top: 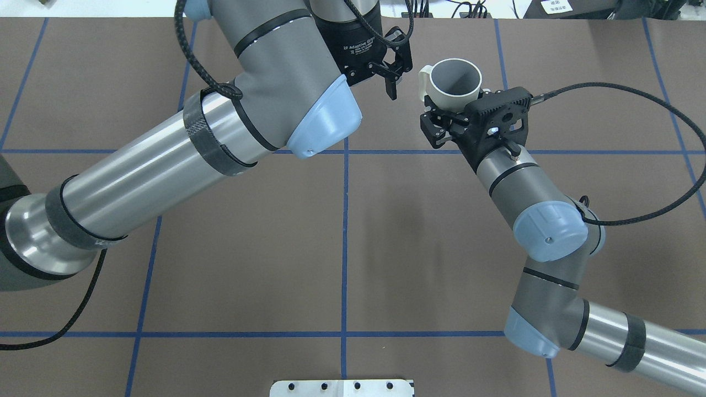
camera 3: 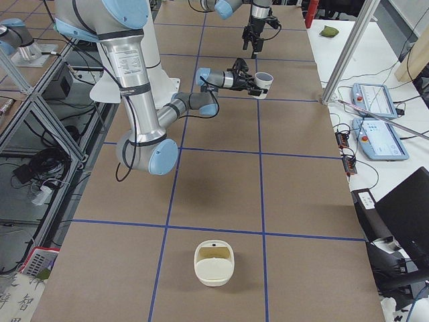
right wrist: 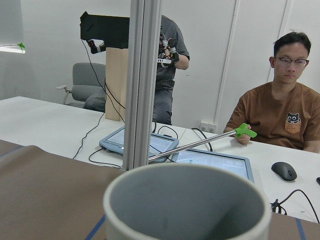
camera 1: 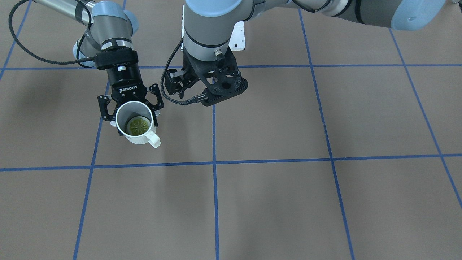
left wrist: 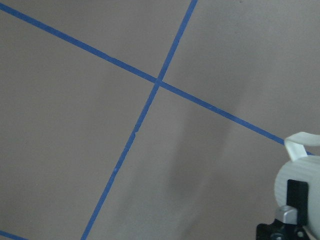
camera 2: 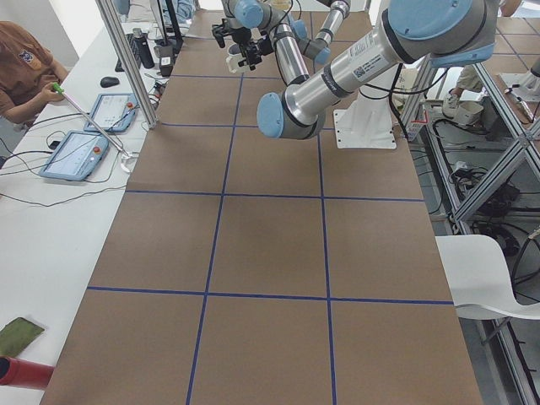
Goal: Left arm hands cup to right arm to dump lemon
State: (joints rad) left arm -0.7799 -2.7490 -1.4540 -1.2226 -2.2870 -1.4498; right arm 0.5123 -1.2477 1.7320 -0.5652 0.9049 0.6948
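Observation:
The off-white cup [camera 1: 141,139] is held upright above the table in my right gripper [camera 1: 135,116], which is shut on its sides from behind. The handle [camera 1: 154,139] points away from the gripper. The yellow-green lemon [camera 1: 138,126] lies at the bottom of the cup. From overhead the cup [top: 441,99] shows its grey inside, with the right gripper [top: 452,110] below it. My left gripper [top: 395,74] is open and empty, a short way to the cup's left and apart from it. The left wrist view shows the cup [left wrist: 287,177] at its lower right edge. The right wrist view shows the cup's rim [right wrist: 186,172].
The brown table has blue tape lines [camera 1: 214,162]. A white bin [camera 3: 214,263] stands on the table far from both grippers. A white mounting plate [top: 342,387] sits at the robot's edge. Operators and tablets [camera 3: 379,141] are at a side table beyond the cup.

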